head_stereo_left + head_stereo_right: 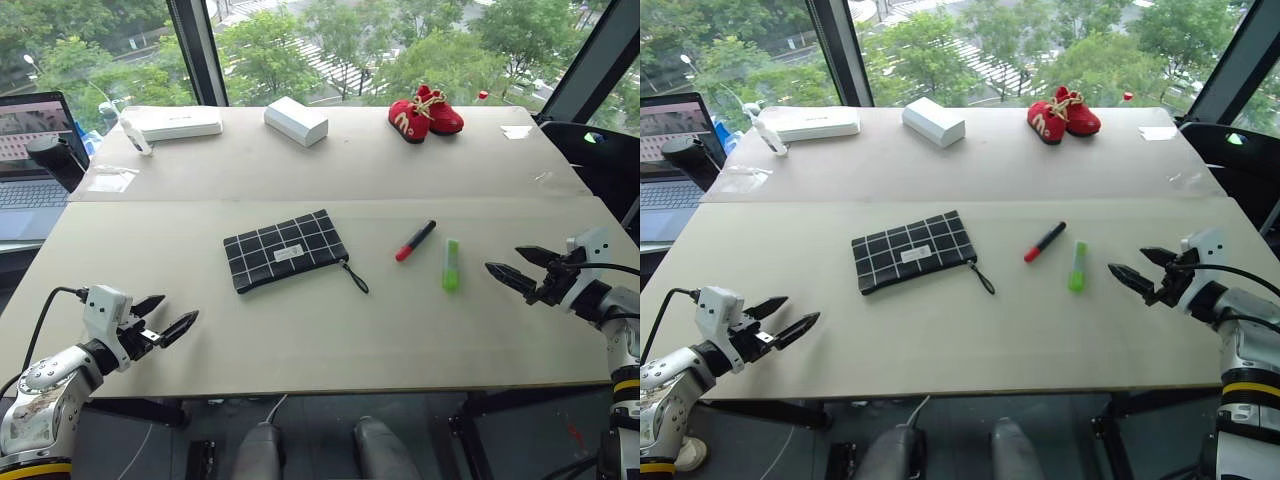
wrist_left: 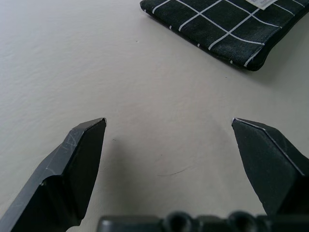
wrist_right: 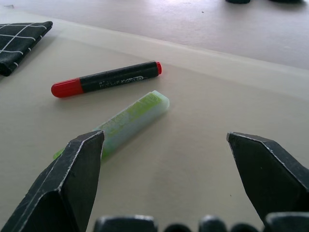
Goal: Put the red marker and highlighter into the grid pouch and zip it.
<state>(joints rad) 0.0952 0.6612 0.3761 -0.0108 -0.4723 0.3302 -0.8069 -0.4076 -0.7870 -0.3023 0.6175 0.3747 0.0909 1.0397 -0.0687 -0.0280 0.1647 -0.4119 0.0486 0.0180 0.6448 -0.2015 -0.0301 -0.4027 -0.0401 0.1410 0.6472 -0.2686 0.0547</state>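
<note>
With both our left gripper [image 1: 172, 315] and right gripper [image 1: 512, 266] spread empty, the highlighter [image 1: 451, 265] beside the red marker [image 1: 415, 240], right of the grid pouch [image 1: 285, 249], could roll away if nudged.

Both my grippers open, empty.
My left gripper [image 1: 163, 319] and right gripper [image 1: 514, 265] hover either side of the grid pouch [image 1: 285, 249], fingers spread.

One grid pouch [image 1: 284, 249], one red marker [image 1: 415, 240], one highlighter [image 1: 451, 265], two red shoes [image 1: 425, 113], two white boxes [image 1: 296, 120], one laptop [image 1: 30, 160].
</note>
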